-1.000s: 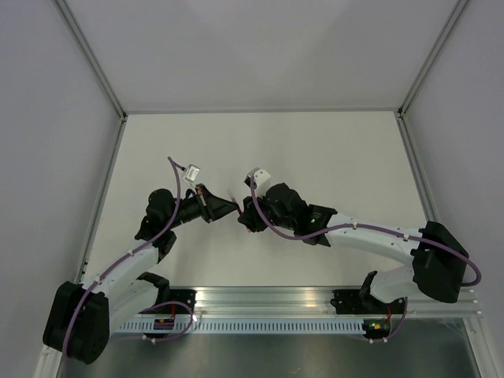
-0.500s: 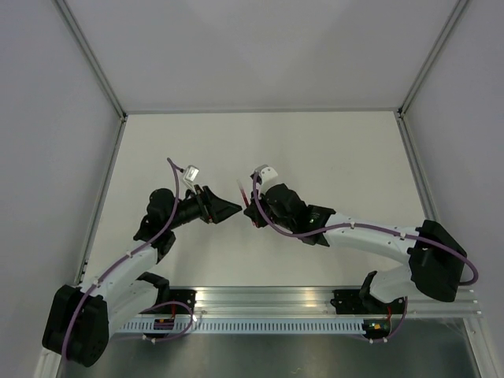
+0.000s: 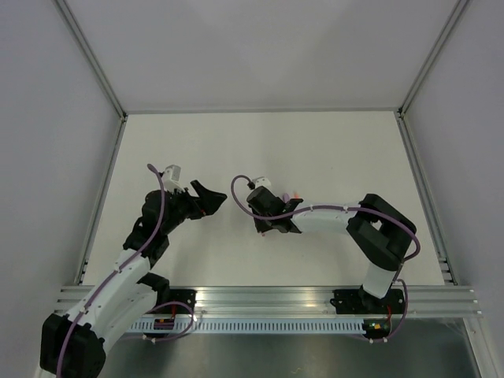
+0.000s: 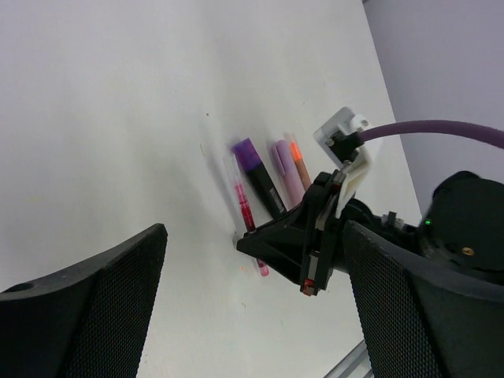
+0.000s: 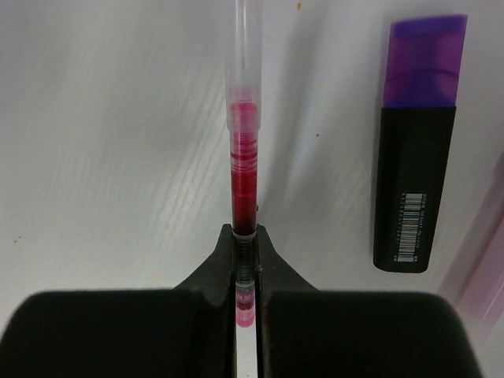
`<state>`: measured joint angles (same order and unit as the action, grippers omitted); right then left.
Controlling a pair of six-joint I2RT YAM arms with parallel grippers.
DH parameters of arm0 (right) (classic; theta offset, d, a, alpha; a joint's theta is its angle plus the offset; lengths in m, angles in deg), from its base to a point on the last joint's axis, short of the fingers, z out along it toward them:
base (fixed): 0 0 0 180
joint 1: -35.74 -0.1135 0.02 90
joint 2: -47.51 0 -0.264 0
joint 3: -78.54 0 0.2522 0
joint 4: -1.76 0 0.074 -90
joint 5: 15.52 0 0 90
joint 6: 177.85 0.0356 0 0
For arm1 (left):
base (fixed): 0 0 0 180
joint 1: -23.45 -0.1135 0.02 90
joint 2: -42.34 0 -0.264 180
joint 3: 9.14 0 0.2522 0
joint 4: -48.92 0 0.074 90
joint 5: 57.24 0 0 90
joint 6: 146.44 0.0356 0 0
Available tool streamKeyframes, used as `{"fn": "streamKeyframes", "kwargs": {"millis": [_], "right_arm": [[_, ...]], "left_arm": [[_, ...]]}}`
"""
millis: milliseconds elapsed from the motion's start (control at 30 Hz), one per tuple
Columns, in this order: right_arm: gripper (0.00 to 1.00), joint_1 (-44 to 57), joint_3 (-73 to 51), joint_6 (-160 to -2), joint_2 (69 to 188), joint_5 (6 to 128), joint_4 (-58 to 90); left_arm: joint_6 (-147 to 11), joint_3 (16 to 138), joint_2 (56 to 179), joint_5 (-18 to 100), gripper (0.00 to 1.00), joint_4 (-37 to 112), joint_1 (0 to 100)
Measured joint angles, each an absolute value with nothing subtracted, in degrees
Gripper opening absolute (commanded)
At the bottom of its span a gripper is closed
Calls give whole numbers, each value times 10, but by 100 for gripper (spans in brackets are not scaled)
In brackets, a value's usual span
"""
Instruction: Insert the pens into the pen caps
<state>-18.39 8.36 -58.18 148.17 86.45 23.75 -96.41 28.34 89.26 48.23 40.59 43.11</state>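
Note:
My right gripper is shut on the thin red pen, low over the table; the pen's clear end points away from the fingers. To its right lies the stubby black marker with its purple pen cap on. In the left wrist view the red pen, black marker, pale lilac pen and orange pen lie side by side. My left gripper stands wide open and holds nothing, left of the right gripper. No loose pen caps show.
The white table is walled by pale panels with metal posts. An aluminium rail runs along the near edge by the arm bases. The right arm's elbow is folded up to the right of the pens.
The grippers met mid-table over the red pen. My left gripper opened and drew back left; my right gripper shut on the pen and carried it down beside the other pens.

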Motion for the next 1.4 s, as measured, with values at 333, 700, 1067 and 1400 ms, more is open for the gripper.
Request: {"fn": "streamKeyframes", "kwargs": {"millis": [333,700,1067,1400], "right_arm": [[30,-155,60,-555,1508,869,260],[37,-145,47,-553,1513,874,278],[95,-142,33,-582,1323,908,344],[98,-130,230,-561,1069,1080,261]], "left_arm": [[-960,279,805,405,96,394,431],[-959,279,829,403,96,378,431],[-941,278,860,447,100,401,431],[-908,279,906,541,100,439,441]]}}
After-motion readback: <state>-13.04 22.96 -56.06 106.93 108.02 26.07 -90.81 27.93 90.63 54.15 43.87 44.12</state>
